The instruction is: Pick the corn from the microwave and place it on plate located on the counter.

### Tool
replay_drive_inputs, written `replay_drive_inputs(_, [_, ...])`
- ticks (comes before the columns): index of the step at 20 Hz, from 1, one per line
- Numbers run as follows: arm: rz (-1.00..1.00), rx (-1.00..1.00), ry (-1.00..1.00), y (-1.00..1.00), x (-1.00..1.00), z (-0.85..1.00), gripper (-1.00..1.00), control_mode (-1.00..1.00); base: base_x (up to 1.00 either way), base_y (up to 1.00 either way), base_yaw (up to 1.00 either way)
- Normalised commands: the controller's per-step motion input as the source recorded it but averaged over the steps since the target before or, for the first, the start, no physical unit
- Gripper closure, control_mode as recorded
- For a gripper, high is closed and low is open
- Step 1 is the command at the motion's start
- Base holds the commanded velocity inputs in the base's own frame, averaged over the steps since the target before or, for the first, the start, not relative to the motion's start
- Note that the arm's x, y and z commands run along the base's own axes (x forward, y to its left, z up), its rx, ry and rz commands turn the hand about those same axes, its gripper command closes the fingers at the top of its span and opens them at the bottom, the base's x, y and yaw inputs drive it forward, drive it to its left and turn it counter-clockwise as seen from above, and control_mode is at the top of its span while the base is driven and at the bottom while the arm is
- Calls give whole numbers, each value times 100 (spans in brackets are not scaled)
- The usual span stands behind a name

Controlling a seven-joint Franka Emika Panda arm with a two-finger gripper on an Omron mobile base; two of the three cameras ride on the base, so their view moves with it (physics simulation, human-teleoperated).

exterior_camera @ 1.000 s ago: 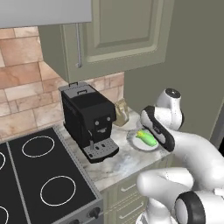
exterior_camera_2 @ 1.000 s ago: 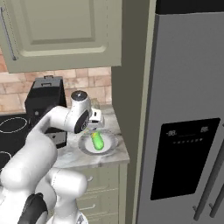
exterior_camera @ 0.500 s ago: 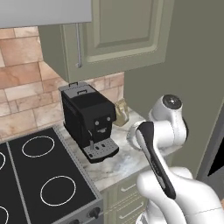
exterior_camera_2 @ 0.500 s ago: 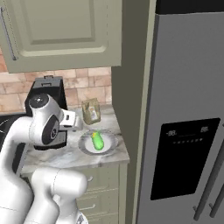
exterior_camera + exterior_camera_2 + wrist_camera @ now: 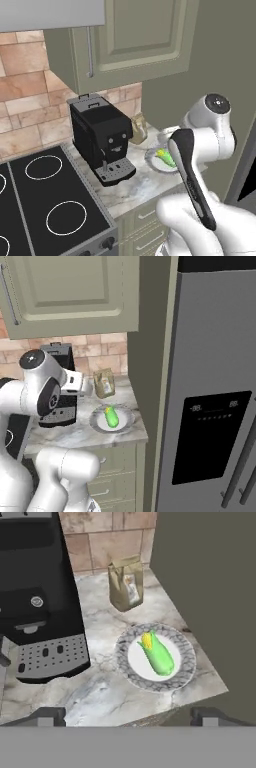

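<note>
Corn, a short yellow cob in green husk (image 5: 164, 156), lies on the round grey-rimmed white plate (image 5: 153, 161) right of the black coffee machine (image 5: 100, 139) in the left base view. Right base view: corn centred on the plate, so it rests steady. Hand view: my pincer (image 5: 126, 718) hangs wide open clear of the plate, empty, its load apparently delivered.

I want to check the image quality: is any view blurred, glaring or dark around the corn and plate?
Hand view: sharp and evenly lit, no glare on the corn or plate. Right base view: clear, soft flat light. Left base view: the arm covers part of the plate, so the corn is half hidden.
</note>
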Motion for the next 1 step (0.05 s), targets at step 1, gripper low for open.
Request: replay_drive_inputs(1, [0,0,0,-35,-76,51,-100,-100,0,0,0])
